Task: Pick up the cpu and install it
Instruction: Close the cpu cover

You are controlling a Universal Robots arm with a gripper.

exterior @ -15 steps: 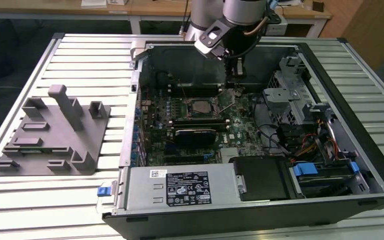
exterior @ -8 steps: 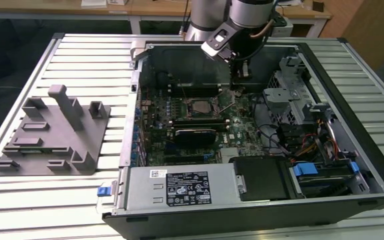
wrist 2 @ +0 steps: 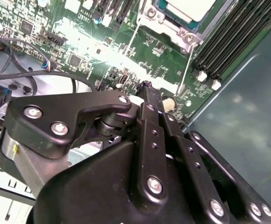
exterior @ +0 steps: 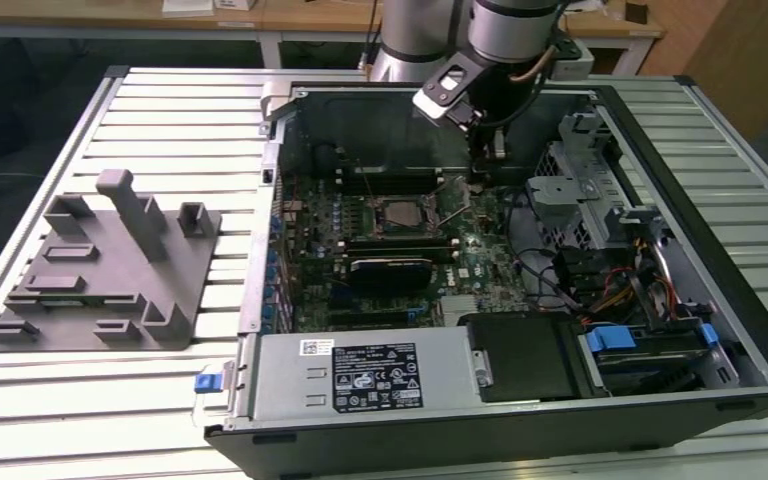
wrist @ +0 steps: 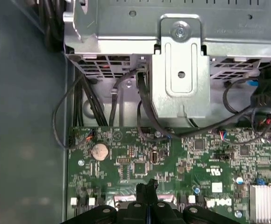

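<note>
Obs.: my gripper [exterior: 479, 172] is down inside the computer case [exterior: 704, 170], just over the motherboard [wrist: 182, 158]. In both wrist views the fingers are drawn together to a narrow tip, and I see nothing between them.

The cpu [exterior: 395, 212] is not in my grasp. In the exterior view it lies at about 8 o'clock from my tip, near but apart. In the second wrist view its silver top [wrist 2: 187, 8] lies flat inside the metal socket frame [wrist 2: 173, 29]. A thin wire lever [wrist 2: 187, 66] runs from the frame toward my tip. I cannot tell whether we touch or whether the lever is latched.

Risks, as I judge them:
- A narrow closed tip offers little surface, so the wire could slip off sideways and spring.
- If it slips, the tip drops onto the small board parts beneath, which could be scraped.
- If the cpu is not fully seated, forcing the frame down could bend the contacts under it. I cannot check the seating from here.
- The memory slots [wrist 2: 229, 37] stand close beside the socket and the black cables [wrist: 145, 107] hang nearby. A wide sweep could catch either.
</note>
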